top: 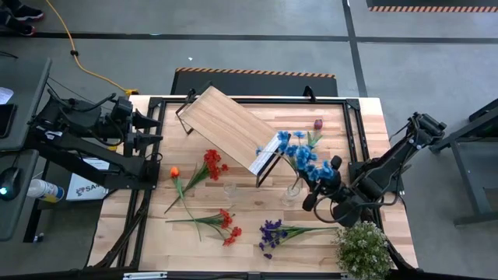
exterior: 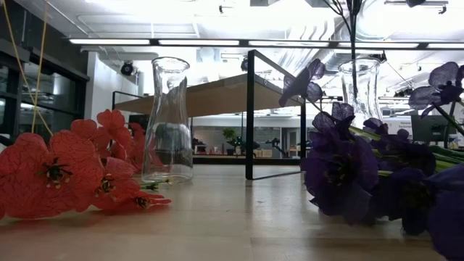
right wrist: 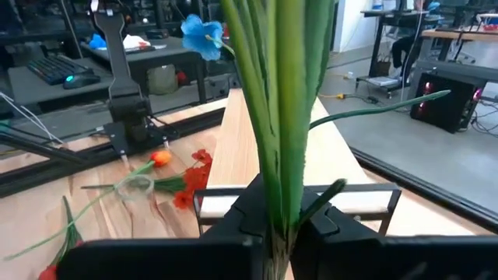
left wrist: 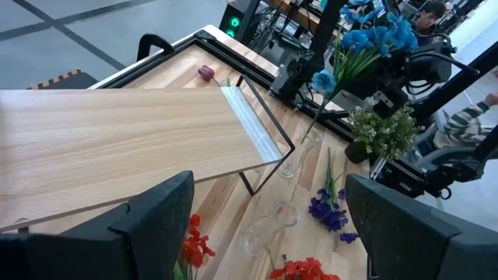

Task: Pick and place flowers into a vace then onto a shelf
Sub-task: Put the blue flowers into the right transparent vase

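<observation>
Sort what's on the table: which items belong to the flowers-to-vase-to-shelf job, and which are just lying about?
Job items:
- blue flowers, stems clamped in the right end effector
- glass vase below them
- second glass vase
- red flowers
- orange flower
- purple flowers
- shelf

Lying about:
- bushy pale green plant
- left end effector, idle off to the side

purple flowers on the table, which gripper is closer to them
Right. The right gripper is up over the glass vase near the purple flowers, shut on the blue flowers; the left gripper waits open across the table.
</observation>
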Action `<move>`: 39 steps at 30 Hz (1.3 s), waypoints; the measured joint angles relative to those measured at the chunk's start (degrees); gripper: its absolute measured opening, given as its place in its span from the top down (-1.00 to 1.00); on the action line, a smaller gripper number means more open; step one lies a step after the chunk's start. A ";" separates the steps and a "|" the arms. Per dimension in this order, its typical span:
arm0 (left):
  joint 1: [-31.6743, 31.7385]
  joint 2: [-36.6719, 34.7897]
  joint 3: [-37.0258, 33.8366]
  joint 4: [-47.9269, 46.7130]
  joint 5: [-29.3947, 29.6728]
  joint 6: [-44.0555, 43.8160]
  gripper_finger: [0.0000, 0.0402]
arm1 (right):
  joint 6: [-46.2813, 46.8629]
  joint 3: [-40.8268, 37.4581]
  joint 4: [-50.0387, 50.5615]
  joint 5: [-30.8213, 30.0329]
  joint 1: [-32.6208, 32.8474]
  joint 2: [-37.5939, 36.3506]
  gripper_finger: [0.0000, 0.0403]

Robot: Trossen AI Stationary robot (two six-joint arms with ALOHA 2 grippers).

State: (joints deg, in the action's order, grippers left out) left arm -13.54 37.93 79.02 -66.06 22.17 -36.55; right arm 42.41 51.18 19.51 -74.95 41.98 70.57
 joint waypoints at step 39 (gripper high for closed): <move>0.00 2.97 0.00 -0.02 -0.11 0.02 -0.83 | 5.55 0.00 5.74 12.41 0.02 0.00 0.43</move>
State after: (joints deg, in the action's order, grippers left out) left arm -13.54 40.91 79.02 -66.08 22.06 -36.53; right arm 47.96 51.18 25.25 -62.54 42.00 70.57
